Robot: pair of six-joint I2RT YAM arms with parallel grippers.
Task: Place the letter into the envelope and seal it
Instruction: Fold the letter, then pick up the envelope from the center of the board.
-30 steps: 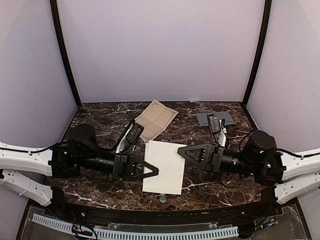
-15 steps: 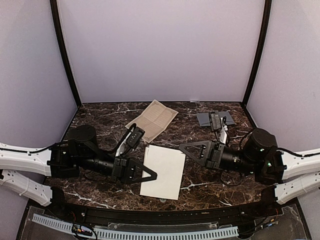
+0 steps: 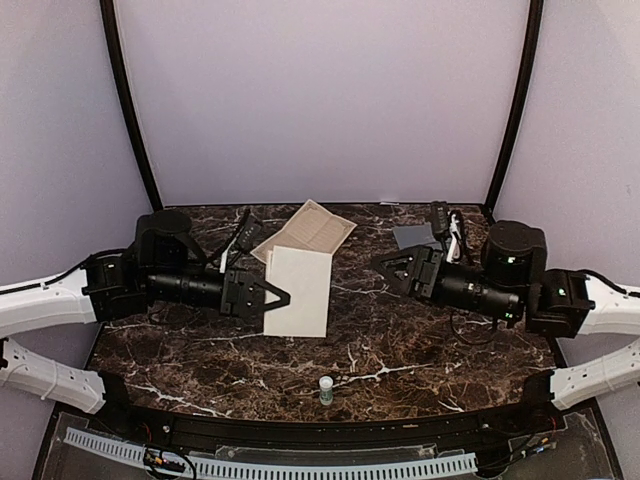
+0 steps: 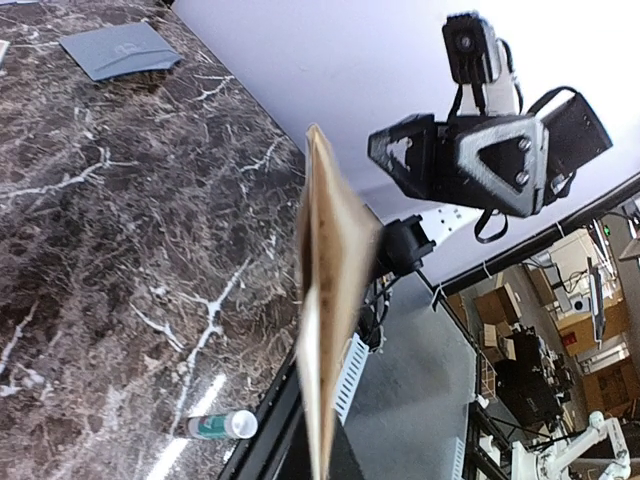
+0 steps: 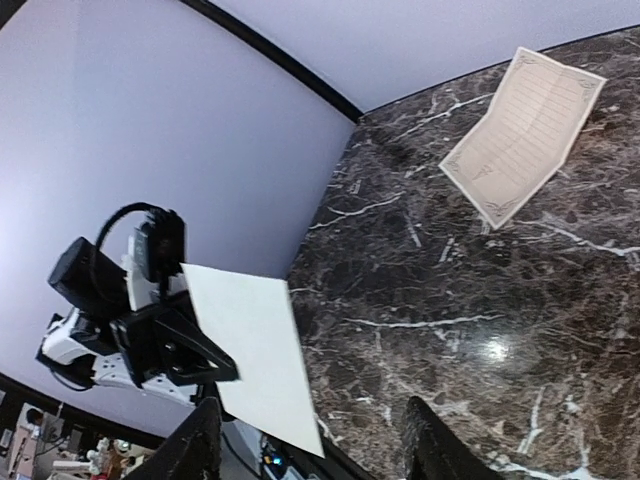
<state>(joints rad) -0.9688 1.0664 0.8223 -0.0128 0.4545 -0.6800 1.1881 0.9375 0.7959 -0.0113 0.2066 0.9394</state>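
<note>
Pinching the letter (image 3: pixel 300 290) by one edge, left gripper (image 3: pixel 272 297) holds it aloft; right gripper (image 3: pixel 385 265) gapes empty. Risk: with a one-sided grip, the letter may sag or slip before reaching the envelope (image 3: pixel 412 236).

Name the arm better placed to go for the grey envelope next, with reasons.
Right. The right gripper is open and empty, and the envelope lies at the table's far right corner, near that arm. The left gripper is shut on the white sheet, held off the table.
</note>
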